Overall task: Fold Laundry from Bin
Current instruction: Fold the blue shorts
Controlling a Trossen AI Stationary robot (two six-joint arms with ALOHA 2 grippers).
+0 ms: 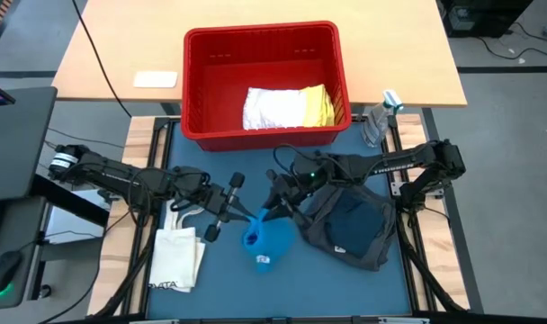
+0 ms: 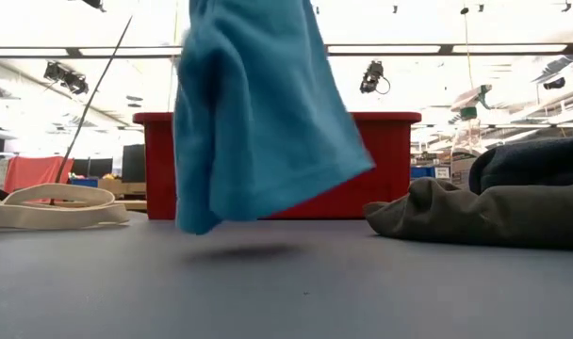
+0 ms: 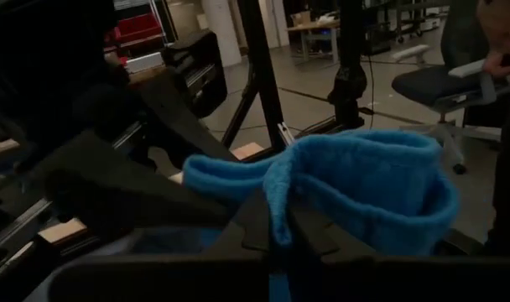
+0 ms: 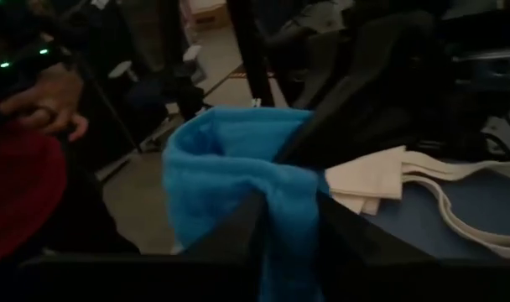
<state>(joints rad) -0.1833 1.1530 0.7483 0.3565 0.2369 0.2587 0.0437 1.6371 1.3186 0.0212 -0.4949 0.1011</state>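
A bright blue cloth [image 1: 272, 241] hangs over the middle of the table between my two grippers, clear of the surface in the low view [image 2: 258, 113]. My left gripper [image 1: 246, 219] reaches in from the table's left and is shut on it. My right gripper [image 1: 272, 209] reaches in from the right, and the cloth fills the gap between its fingers. The red bin [image 1: 260, 31] stands at the far edge, holding a white textured piece [image 1: 273, 108] and a yellow piece [image 1: 318, 106]. A pile of dark grey and navy laundry [image 1: 350, 225] lies on the table under the right arm. My left gripper [image 3: 280, 231] pinches a bunched upper edge of the blue cloth [image 3: 276, 197] between its two fingers, coming level from the table's left. The cloth droops beyond the fingers, slack and clear of the table. My right gripper [image 4: 288, 226] has a bunched fold of the cloth's upper edge [image 4: 288, 197] between its two fingers, coming nearly level from the table's right. The rest hangs slack below, off the table.
A cream tote bag [image 1: 176, 256] with long handles lies at the near left. A spray bottle [image 1: 381, 117] stands right of the bin. A white card [image 1: 155, 79] lies on the wooden table behind. A person's hand [image 4: 41, 105] shows beyond the table.
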